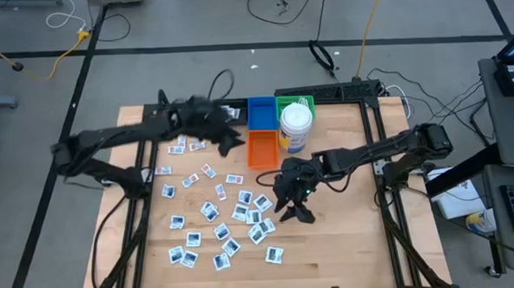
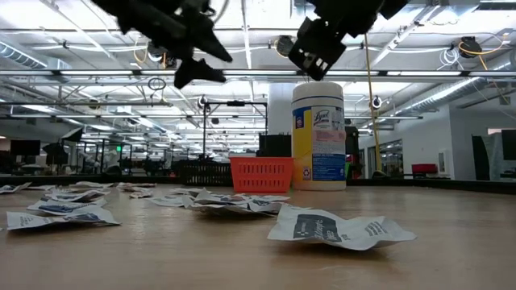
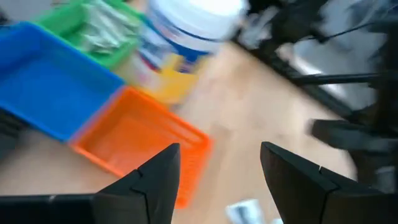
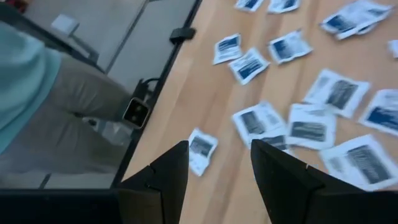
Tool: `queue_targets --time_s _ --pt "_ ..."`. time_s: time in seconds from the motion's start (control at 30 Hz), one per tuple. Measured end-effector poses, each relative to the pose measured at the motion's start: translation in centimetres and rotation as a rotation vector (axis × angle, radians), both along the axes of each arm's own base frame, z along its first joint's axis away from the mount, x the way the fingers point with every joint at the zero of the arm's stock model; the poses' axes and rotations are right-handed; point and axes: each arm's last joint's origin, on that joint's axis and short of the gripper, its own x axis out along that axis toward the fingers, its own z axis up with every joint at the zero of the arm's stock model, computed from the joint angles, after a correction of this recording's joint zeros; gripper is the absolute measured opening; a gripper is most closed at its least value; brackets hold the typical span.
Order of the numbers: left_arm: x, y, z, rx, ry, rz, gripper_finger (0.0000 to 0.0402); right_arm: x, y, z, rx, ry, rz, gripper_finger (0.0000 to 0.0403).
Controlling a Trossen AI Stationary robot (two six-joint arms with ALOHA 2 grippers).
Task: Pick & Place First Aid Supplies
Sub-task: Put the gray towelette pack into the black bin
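The left gripper's (image 3: 217, 171) dark fingers (image 3: 152, 180) stand parted and empty above the orange plastic basket (image 1: 261, 148). The right gripper's (image 4: 217, 165) fingers (image 4: 283, 171) are likewise spread around nothing, above the small flat white printed packets (image 1: 217, 217) scattered across the pale wooden bench (image 1: 348, 235), beside a white wipes canister (image 1: 295, 127).
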Motion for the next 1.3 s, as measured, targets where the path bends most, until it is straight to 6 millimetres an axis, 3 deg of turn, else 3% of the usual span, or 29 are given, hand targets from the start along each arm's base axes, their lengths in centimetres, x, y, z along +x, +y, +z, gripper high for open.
queue_targets --time_s 0.1,0.23,0.53,0.8,1.07,1.3 --pt "-1.1 -3.0 -0.6 -0.021 -0.134 -0.007 0.0227 -0.1 0.6 0.0 0.0 0.01 0.009 0.0166" --pt "-2.6 -6.6 -1.7 -0.07 -0.26 -0.004 0.0227 -0.3 1.2 -0.5 -0.074 0.081 -0.183 0.0166" --pt "-4.1 -12.1 -2.3 -0.129 -0.296 -0.1 0.0227 -1.2 4.1 -0.8 -0.042 0.199 -0.487 0.0166" --pt "-4.5 -15.0 -2.2 -0.172 -0.292 -0.213 0.0228 -2.2 7.0 -0.6 0.027 0.258 -0.596 0.0166" --pt "-5.0 -16.7 -2.2 -0.22 -0.281 -0.276 0.0227 -0.9 9.5 0.7 -0.002 0.283 -0.616 0.0166" --pt "-5.3 -17.7 -2.0 -0.241 -0.288 -0.31 0.0227 -0.1 11.4 -1.0 -0.048 0.377 -0.619 0.0166"
